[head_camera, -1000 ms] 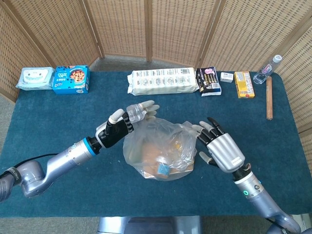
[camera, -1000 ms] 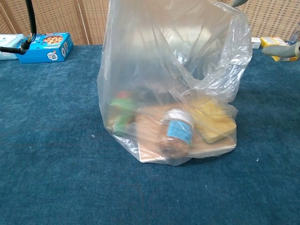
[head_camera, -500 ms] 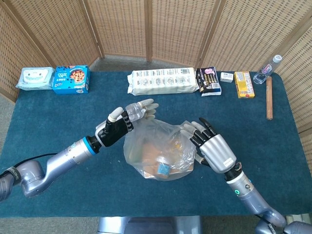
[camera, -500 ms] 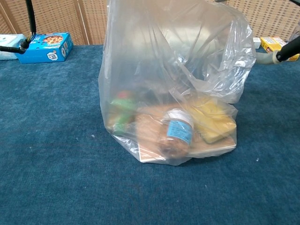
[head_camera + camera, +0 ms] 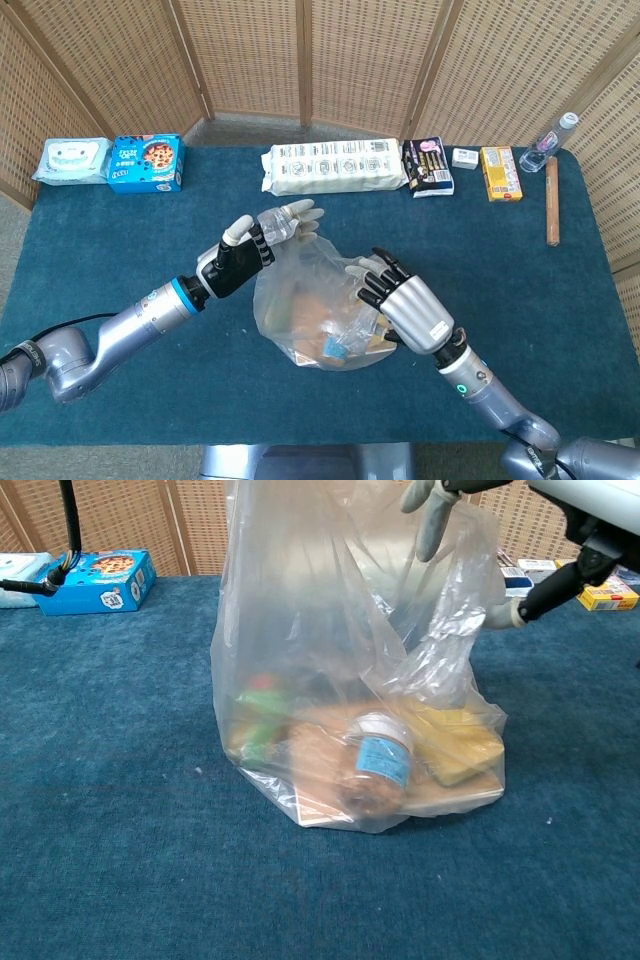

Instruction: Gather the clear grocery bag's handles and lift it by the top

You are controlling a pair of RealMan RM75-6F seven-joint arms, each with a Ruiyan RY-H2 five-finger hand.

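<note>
We see the clear grocery bag standing upright near the middle of the blue table, its thin crinkled plastic bunched and drawn up at the top. Through its wall in the chest view we make out a jar with a blue label lying at the front, a yellow packet to the right and something green to the left.

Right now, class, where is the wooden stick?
In the head view, the wooden stick lies near the table's far right edge, beside the yellow box and water bottle.
</note>
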